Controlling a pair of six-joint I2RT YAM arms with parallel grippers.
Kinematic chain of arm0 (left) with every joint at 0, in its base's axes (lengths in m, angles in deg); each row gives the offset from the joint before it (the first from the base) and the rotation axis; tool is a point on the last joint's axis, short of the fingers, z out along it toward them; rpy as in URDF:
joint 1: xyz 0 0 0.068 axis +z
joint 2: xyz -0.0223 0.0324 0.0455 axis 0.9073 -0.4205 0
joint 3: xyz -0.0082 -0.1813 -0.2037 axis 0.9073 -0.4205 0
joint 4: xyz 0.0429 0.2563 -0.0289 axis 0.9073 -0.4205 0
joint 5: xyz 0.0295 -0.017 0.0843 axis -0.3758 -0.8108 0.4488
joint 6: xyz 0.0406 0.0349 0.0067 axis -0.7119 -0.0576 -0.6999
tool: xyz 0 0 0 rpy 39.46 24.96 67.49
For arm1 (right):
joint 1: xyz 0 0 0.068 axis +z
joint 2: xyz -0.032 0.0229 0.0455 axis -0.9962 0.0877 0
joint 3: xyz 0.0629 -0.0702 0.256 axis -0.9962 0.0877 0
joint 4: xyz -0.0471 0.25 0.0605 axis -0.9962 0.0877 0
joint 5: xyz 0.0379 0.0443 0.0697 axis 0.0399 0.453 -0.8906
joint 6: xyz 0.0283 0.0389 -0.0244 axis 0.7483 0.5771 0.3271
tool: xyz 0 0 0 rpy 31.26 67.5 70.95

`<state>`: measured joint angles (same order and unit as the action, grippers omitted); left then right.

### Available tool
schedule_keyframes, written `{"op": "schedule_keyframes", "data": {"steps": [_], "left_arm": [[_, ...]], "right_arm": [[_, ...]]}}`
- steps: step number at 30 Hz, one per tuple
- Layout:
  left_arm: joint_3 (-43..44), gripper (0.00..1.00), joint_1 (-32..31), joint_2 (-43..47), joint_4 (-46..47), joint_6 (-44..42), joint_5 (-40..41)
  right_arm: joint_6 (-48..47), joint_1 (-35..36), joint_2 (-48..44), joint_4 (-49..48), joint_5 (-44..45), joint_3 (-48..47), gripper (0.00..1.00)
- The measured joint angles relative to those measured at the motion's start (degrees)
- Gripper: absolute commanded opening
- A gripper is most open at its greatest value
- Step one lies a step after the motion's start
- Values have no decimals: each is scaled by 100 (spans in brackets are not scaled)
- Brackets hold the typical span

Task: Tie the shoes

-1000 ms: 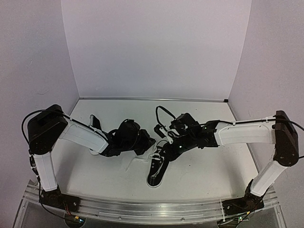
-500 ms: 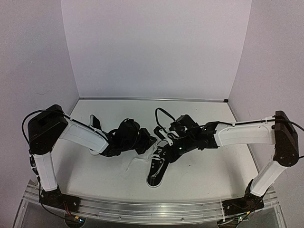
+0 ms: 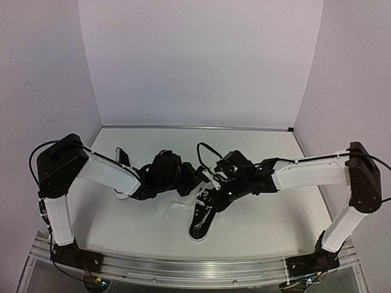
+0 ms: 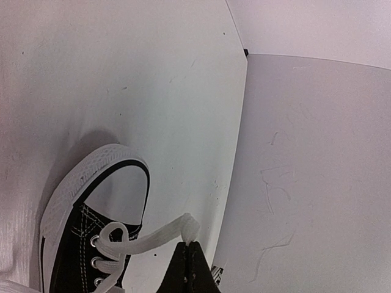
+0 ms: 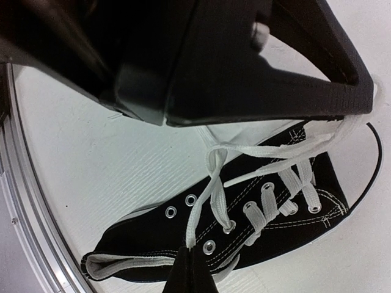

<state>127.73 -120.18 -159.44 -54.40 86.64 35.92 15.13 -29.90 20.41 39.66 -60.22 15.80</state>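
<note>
Fig.: My left gripper (image 4: 190, 262), beside the shoe (image 4: 67, 262), and right gripper (image 5: 190, 268), over its eyelets, each pinch a lace (image 4: 153, 236); uneven pulling could slip it free.

So the white table (image 3: 275, 213) is being boxed in on three sides by plain pale panels: a back wall (image 3: 195, 61), a left wall (image 3: 36, 73) and a right wall (image 3: 357, 73). Its near edge is being capped by a ribbed aluminium rail (image 3: 195, 278), and the far edge is being trimmed by a thin metal strip (image 3: 195, 127). Everything's being lit softly, with only faint shadows being cast.
</note>
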Motion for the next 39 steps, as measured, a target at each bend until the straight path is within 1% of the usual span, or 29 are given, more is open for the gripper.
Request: {"op": "schedule_keyframes", "data": {"steps": [10,18,33,39], "left_arm": [[-2,0,-72,0,-363,-13,-229],[-49,0,-153,2,-365,-9,-187],[192,0,-141,-214,-364,7,-148],[32,0,-140,-216,-359,9,-292]], "right_arm": [[-4,0,0,-6,81,0,0],[-7,0,0,-16,72,0,0],[-17,0,0,-70,38,0,0],[-2,0,-26,-74,298,0,0]]}}
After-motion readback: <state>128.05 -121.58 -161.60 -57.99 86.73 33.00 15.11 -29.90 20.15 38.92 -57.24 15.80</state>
